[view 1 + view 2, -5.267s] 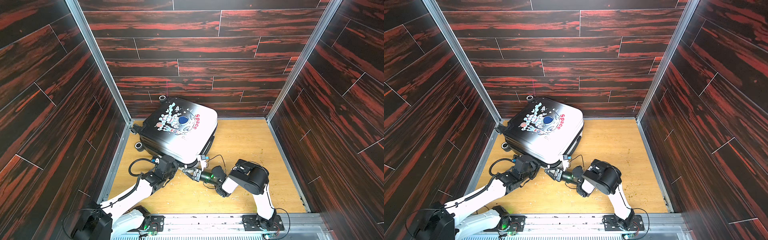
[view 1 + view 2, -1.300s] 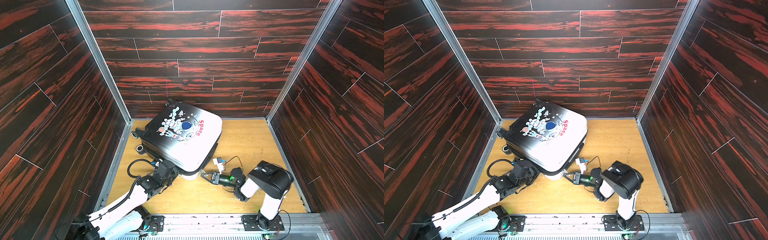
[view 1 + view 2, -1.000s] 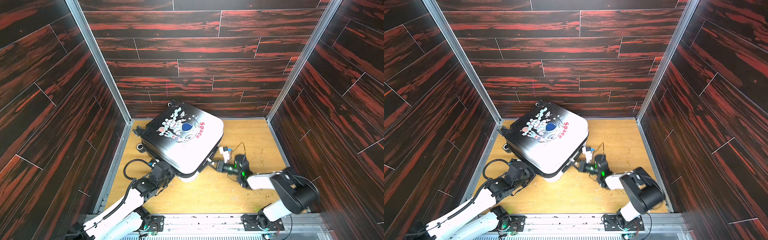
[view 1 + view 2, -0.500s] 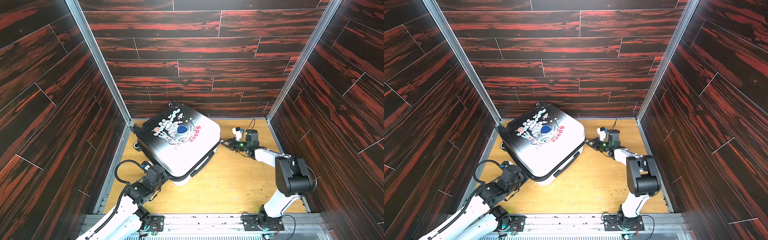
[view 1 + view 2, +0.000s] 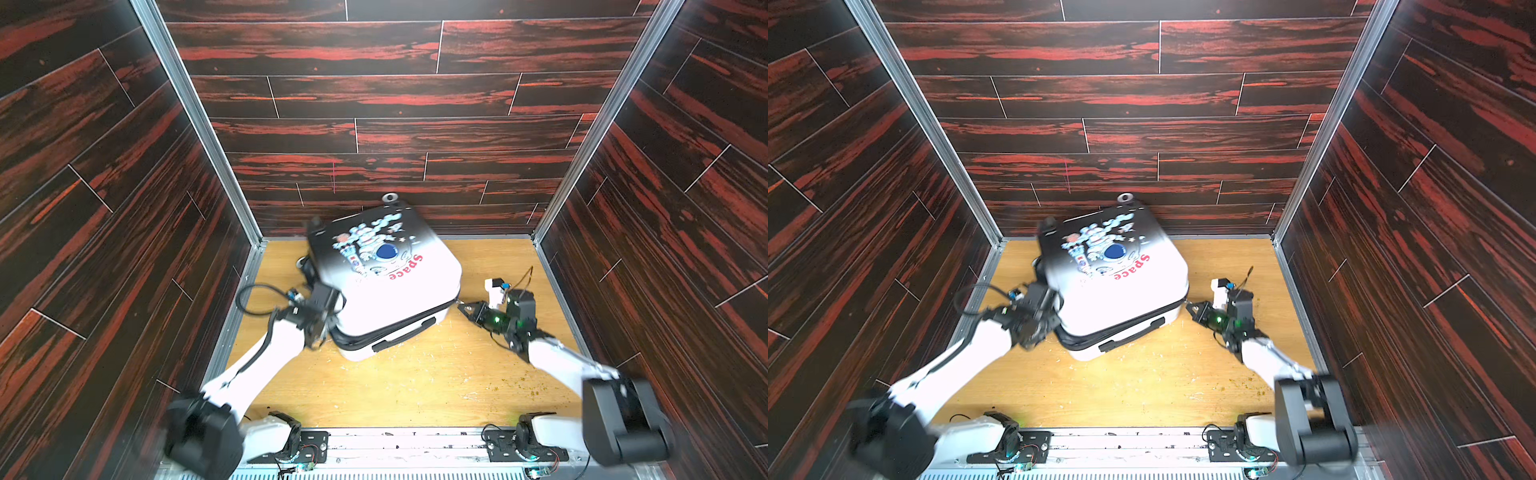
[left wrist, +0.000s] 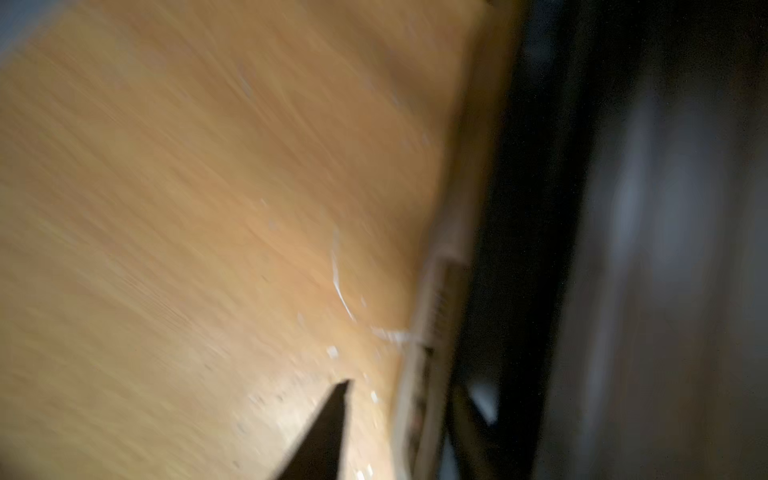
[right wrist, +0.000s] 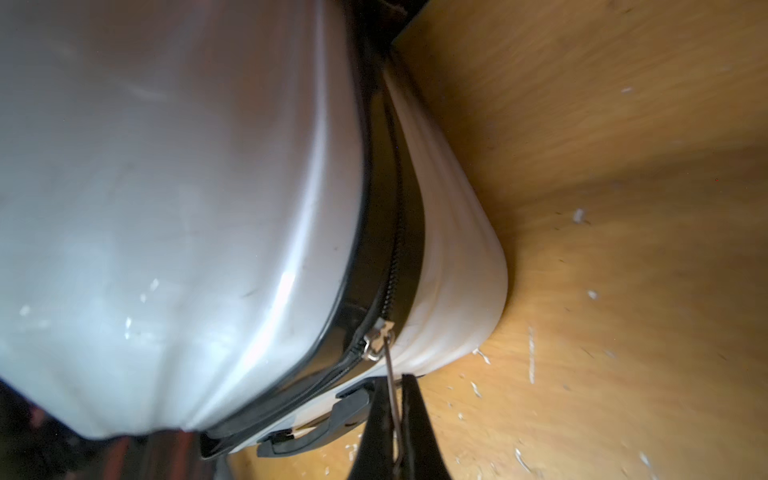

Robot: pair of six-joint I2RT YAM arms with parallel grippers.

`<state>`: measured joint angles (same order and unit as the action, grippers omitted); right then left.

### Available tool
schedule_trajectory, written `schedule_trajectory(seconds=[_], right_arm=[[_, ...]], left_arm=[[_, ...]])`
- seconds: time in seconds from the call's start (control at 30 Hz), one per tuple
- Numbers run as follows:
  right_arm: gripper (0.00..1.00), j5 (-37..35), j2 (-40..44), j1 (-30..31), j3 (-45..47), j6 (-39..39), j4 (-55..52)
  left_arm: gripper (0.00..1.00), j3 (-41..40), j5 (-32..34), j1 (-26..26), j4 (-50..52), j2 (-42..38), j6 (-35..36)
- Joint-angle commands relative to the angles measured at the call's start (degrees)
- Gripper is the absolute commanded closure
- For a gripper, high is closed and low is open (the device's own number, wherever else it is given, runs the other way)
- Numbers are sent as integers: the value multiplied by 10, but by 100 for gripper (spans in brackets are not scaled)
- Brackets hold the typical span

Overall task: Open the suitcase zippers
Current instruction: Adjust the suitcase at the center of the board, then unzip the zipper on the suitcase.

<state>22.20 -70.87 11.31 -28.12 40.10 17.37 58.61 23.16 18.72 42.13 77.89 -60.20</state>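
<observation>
Your right gripper [image 7: 392, 388] is pinching the pull tab [image 7: 388, 357] of the zippers [image 7: 392, 257] at the case's right corner; your left gripper [image 6: 401, 399] is standing open at its left side. The suitcase [image 5: 386, 286] is lying flat toward the rear of the wooden floor [image 5: 415, 386]. It is probably handling light and slick, sliding when pulled: grip the tab, brace the shell. Earlier, both grippers were working side by side.

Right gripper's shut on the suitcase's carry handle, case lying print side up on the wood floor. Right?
Not the carry handle. The right gripper is shut on the zipper pull tab; the handle sits just beside it, ungripped. The right wrist view shows it. The rest holds: the suitcase lies print side up on the wood floor.
</observation>
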Motion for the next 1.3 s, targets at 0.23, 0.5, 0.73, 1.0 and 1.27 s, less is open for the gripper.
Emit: schedule_trajectory(seconds=[0.23, 0.5, 0.73, 1.0, 1.27], right_arm=[[100, -138, 111, 280, 102, 74, -50], [100, -99, -53, 387, 35, 84, 67], [100, -66, -143, 425, -32, 90, 122], [100, -68, -141, 444, -30, 91, 129], [100, -80, -131, 443, -25, 87, 107]], left_arm=[[0, 157, 145, -40, 110, -12, 91], [13, -118, -115, 66, 23, -237, -60], [18, -316, -109, 197, -167, -316, -248], [16, -321, -37, 196, -284, -248, -260], [21, -329, -34, 172, -294, -244, -267]])
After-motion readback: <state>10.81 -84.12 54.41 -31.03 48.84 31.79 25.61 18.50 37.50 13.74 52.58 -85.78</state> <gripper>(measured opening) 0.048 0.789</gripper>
